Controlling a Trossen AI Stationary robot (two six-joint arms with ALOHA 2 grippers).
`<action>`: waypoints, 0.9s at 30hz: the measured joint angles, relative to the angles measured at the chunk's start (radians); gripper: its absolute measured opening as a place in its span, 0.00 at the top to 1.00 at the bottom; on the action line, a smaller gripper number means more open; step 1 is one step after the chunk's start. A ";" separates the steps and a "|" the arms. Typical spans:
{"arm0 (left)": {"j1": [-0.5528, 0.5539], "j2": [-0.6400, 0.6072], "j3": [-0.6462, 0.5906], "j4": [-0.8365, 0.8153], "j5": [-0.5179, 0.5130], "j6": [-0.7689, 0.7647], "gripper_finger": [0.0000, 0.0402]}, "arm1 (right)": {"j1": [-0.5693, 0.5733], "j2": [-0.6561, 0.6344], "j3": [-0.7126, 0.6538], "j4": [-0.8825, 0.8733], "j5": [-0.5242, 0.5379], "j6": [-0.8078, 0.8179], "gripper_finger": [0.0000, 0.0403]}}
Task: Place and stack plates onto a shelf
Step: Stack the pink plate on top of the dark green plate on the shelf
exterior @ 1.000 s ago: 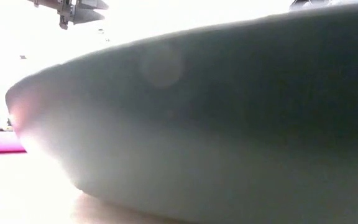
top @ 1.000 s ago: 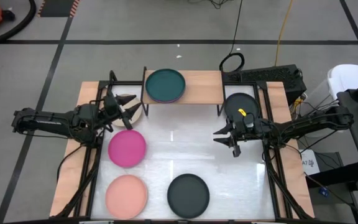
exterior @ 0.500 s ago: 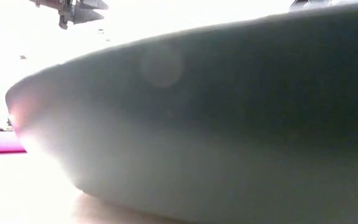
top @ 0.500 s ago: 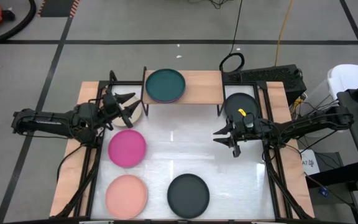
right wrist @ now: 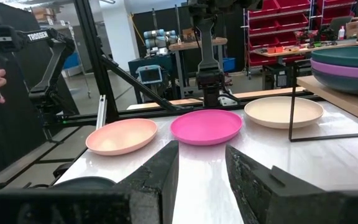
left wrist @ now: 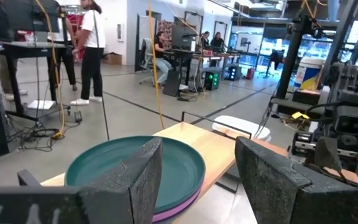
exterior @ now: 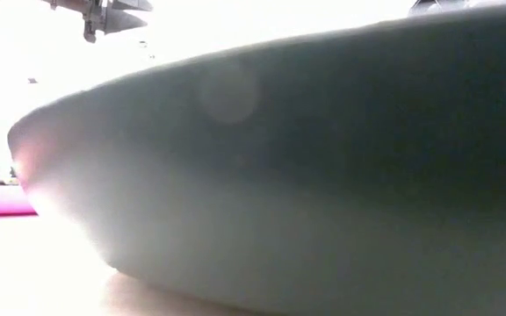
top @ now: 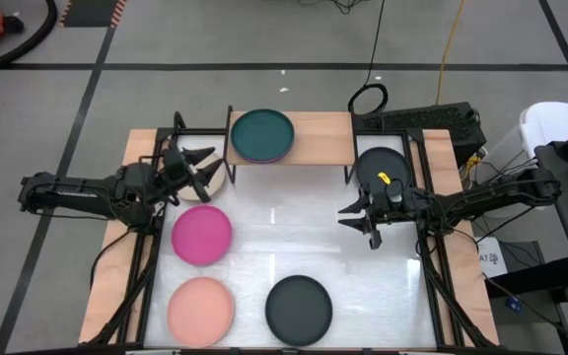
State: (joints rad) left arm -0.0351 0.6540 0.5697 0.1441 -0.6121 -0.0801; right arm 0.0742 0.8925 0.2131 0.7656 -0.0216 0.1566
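Note:
The shelf (top: 321,138) stands at the table's far edge, and on its left half a dark teal plate (top: 261,133) lies on a purple one (left wrist: 182,205). My left gripper (top: 198,168) is open. It hovers over a beige plate (top: 219,183) on the table left of the shelf and faces the teal plate (left wrist: 182,165). My right gripper (top: 359,220) is open above the table's right middle, near a black plate (top: 378,163). On the table lie a magenta plate (top: 202,235), a salmon plate (top: 201,308) and a second black plate (top: 299,309).
The shelf's right half (top: 328,126) carries no plate. Black frame rails (top: 432,286) run along both sides of the table. In the low view the near black plate's rim (exterior: 323,175) fills the picture. People stand in the room beyond the table (left wrist: 92,50).

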 joint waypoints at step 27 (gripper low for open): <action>0.001 -0.002 0.035 0.037 0.005 0.044 0.48 | 0.000 0.000 0.000 -0.044 0.051 0.015 0.71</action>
State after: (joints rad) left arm -0.0343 0.6523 0.6043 0.1809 -0.6073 -0.0365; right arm 0.0738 0.8925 0.2132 0.7216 0.0299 0.1719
